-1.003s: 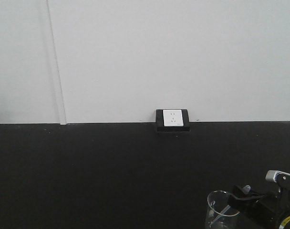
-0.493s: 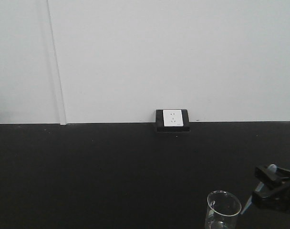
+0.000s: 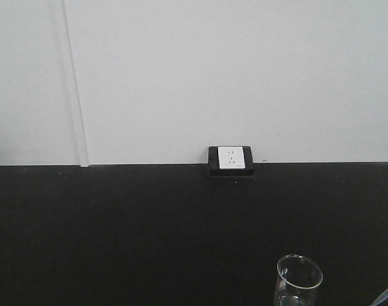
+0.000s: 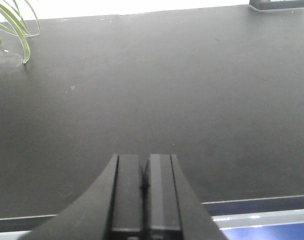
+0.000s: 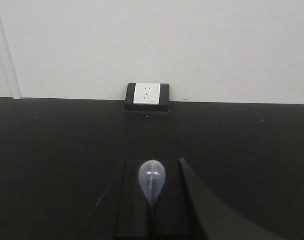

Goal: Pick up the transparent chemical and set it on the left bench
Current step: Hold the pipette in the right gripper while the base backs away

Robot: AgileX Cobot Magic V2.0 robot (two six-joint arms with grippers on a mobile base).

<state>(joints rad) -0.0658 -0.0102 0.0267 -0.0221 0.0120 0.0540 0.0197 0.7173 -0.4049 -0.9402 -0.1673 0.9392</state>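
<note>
The clear pipette (image 5: 152,181), pinched in the right tool (image 5: 152,167), had been lifted clear of the beaker (image 3: 299,280), so the grab was judged done.

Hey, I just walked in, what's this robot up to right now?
The right gripper is shut on the stem of the transparent pipette and holds it above the black bench, the one with the wall socket. A glass beaker stands on that bench at the near right. The left gripper is shut and empty, hovering over the same bench near some plant leaves. The left bench is not in view, so the pipette is not yet placed there.
</note>
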